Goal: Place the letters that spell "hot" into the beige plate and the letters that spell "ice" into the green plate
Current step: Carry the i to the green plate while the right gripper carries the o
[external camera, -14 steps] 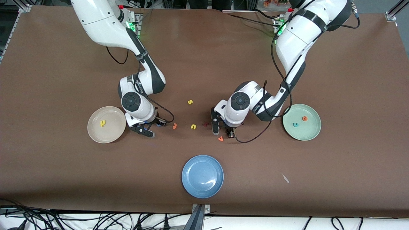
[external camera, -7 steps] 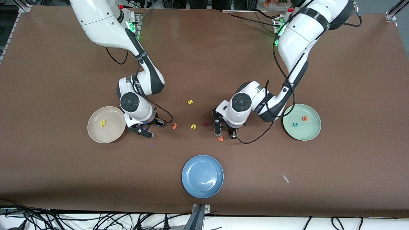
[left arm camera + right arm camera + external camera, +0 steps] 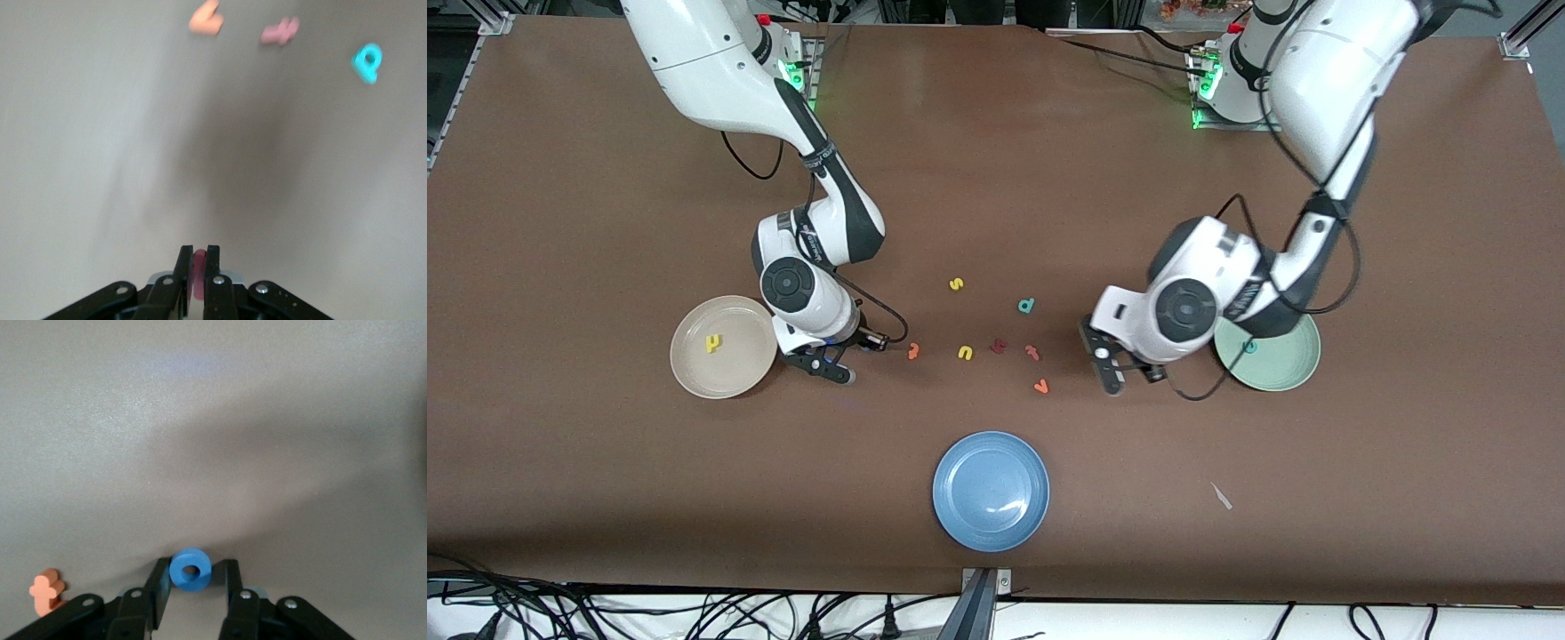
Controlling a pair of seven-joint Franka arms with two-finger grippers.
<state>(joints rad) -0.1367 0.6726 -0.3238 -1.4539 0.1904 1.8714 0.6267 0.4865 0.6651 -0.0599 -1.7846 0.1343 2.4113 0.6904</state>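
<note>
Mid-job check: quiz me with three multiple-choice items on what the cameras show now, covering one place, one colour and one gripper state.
1. The yellow "h" lies:
A) in the beige plate
B) in the green plate
C) on the bare table

2. The letter between the right gripper fingers is:
A) orange
B) blue
C) yellow

3. The left gripper is:
A) wide open
B) shut on the dark red "i"
C) shut on nothing

Key:
1 A, the front view shows it inside the rim.
2 B, the right wrist view shows a blue ring "o" there.
3 B, the left wrist view shows the red piece pinched between closed fingers.
</note>
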